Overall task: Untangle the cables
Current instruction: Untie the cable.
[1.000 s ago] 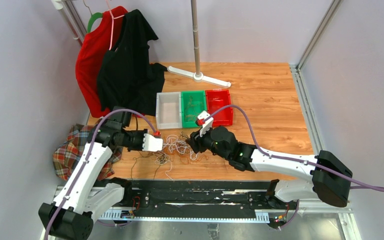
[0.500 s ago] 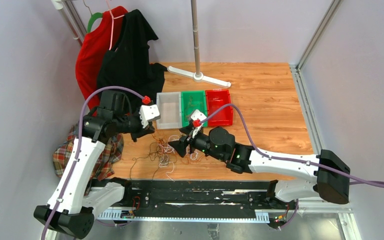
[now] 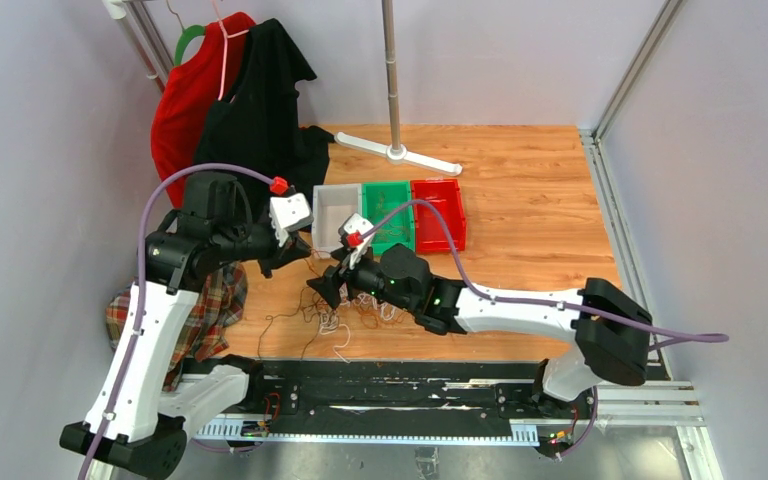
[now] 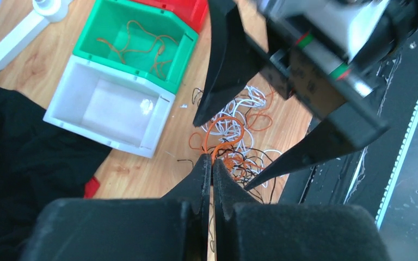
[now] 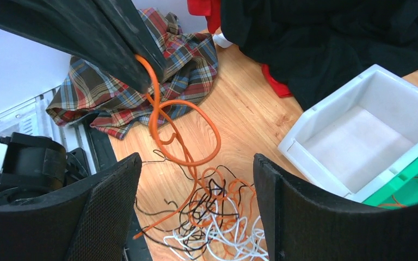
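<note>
The cables are a fist-sized tangle point(image 3: 357, 310) of white, orange and black wires on the wooden table, also seen as a heap point(image 5: 217, 223) in the right wrist view. My left gripper point(image 3: 298, 256) is raised above and left of it, shut point(image 4: 211, 161) on one orange cable point(image 5: 188, 130). That cable hangs in a loop down into the tangle point(image 4: 242, 147). My right gripper point(image 3: 320, 290) stands wide open point(image 5: 196, 159) well above the tangle, with the hanging orange loop between its fingers point(image 5: 114, 206) and nothing gripped.
A white bin point(image 3: 335, 222), a green bin point(image 3: 388, 235) holding brown-orange wires point(image 4: 136, 46) and a red bin point(image 3: 438, 215) sit in a row behind the tangle. A plaid cloth point(image 3: 175, 300) lies left. Red and black garments point(image 3: 240, 120) hang at back left, by a rack base point(image 3: 397, 152).
My left gripper has risen up and leftward, drawing the orange cable out of the tangle. My right arm has slid left over the tangle and its jaws have opened wide.
</note>
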Robot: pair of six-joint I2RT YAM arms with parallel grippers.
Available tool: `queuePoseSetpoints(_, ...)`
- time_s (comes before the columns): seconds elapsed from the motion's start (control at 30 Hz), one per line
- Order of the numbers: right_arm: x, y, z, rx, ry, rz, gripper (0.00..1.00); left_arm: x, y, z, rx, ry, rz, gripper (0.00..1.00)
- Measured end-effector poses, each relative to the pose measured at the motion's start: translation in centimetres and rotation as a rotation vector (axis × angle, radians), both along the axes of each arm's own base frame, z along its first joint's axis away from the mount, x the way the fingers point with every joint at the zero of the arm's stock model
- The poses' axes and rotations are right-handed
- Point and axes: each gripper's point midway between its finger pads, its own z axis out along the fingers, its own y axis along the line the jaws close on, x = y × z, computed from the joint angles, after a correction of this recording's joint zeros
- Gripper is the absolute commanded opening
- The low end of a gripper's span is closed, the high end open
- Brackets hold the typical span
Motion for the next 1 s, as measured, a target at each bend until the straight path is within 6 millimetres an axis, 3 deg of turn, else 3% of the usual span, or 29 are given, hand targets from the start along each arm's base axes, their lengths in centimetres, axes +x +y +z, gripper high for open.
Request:
queuePoseSetpoints(0.2, 0.9, 1.9, -1.8, -0.031, 0.009, -0.003, 0.66, -0.2, -0.5, 2.5, -0.045, -0.031, -0.003, 0.01)
queuePoseSetpoints(0.37, 1.8, 1.9, -4.7, -0.074, 0.045, -0.021, 0.55, -0.6, -0.8, 4.9, -0.086, -0.065, -0.002, 0.01)
queuePoseSetpoints(0.6, 2.5, -0.7, -9.3, -0.11, 0.116, -0.07, 0.49, -0.9, -0.9, 8.7, -0.13, -0.138, 0.001, 0.01)
queuePoseSetpoints(0.83, 1.2, -3.8, -14.6, -0.18, 0.192, -0.096, 0.43, -0.8, -0.9, 13.9, -0.168, -0.258, 0.005, 0.0)
queuePoseSetpoints(1.0, 0.7, -5.3, -16.5, -0.206, 0.228, -0.121, 0.34, -0.3, -0.6, 17.7, -0.193, -0.363, 0.034, 0.0)
